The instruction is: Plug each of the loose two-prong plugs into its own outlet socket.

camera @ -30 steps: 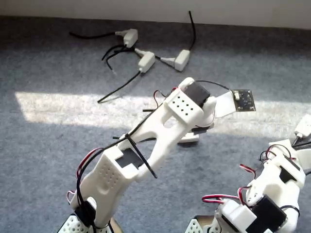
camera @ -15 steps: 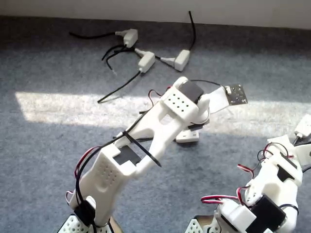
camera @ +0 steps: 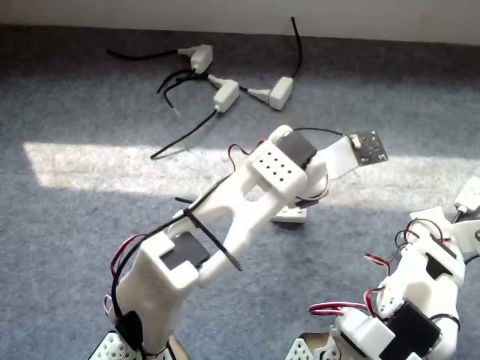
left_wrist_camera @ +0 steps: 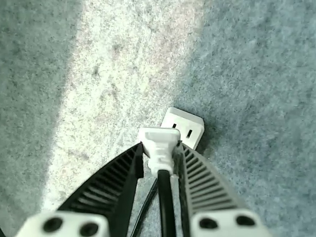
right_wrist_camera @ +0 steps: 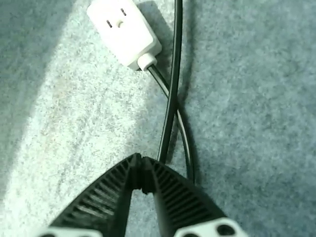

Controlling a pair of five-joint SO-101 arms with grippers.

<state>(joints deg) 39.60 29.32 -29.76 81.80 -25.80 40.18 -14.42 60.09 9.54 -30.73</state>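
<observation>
My left gripper [left_wrist_camera: 159, 148] is shut on a white two-prong plug [left_wrist_camera: 159, 143] with a black cord. The plug's front sits right at a white outlet socket [left_wrist_camera: 183, 128] lying on the grey carpet; the prongs are hidden. From above, the left arm [camera: 277, 169] covers that socket [camera: 291, 215] partly. My right gripper [right_wrist_camera: 142, 165] is shut with nothing in it, just above the carpet. A second white socket [right_wrist_camera: 123, 29] with a black cord lies ahead of it, and shows at the right edge as socket [camera: 469, 195].
Three more white plug and socket pieces [camera: 199, 56] [camera: 225, 94] [camera: 280, 91] with black cords lie at the back of the carpet. A loose black cable [right_wrist_camera: 170, 98] crosses the socket's cord in front of the right gripper. The right arm [camera: 420, 300] stands at the lower right.
The left arm's wrist has turned slightly over the socket. The right arm has barely moved.
</observation>
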